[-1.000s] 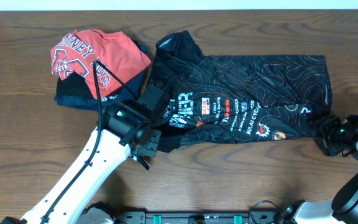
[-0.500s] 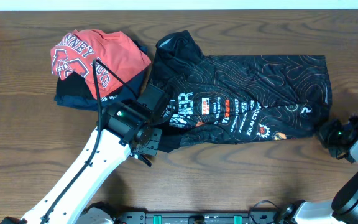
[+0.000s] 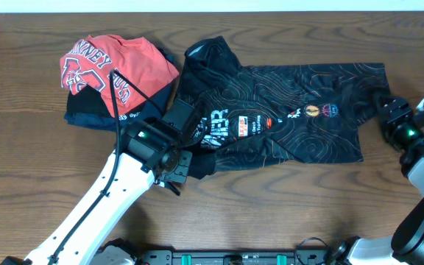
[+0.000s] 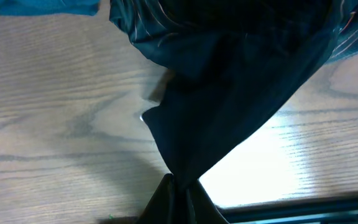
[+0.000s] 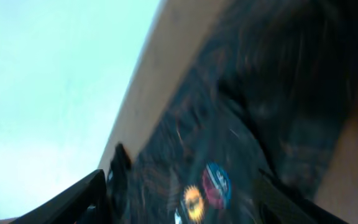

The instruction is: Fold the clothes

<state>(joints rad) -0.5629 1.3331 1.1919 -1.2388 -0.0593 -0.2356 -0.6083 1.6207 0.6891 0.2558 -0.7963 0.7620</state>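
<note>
Two arms work at the black short-sleeved sports jersey (image 3: 293, 110) with thin wavy contour lines, which lies spread across the middle of the brown wooden table (image 3: 271, 213); my left gripper (image 3: 175, 163) is clamped tight on its lower-left edge, cloth bunching into the fingertips; my right gripper (image 3: 384, 110) sits at the jersey's right edge, fingers spread apart, apparently holding nothing, though that wrist view is badly blurred; a crumpled red T-shirt (image 3: 116, 62) rests on a folded navy garment (image 3: 87, 114) at far left.

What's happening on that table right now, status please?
Left fingers shut on jersey, near edge. Right fingers open at its right end. Jersey spread on table, fold unfinished. Red T-shirt alongside, not blocking.
</note>
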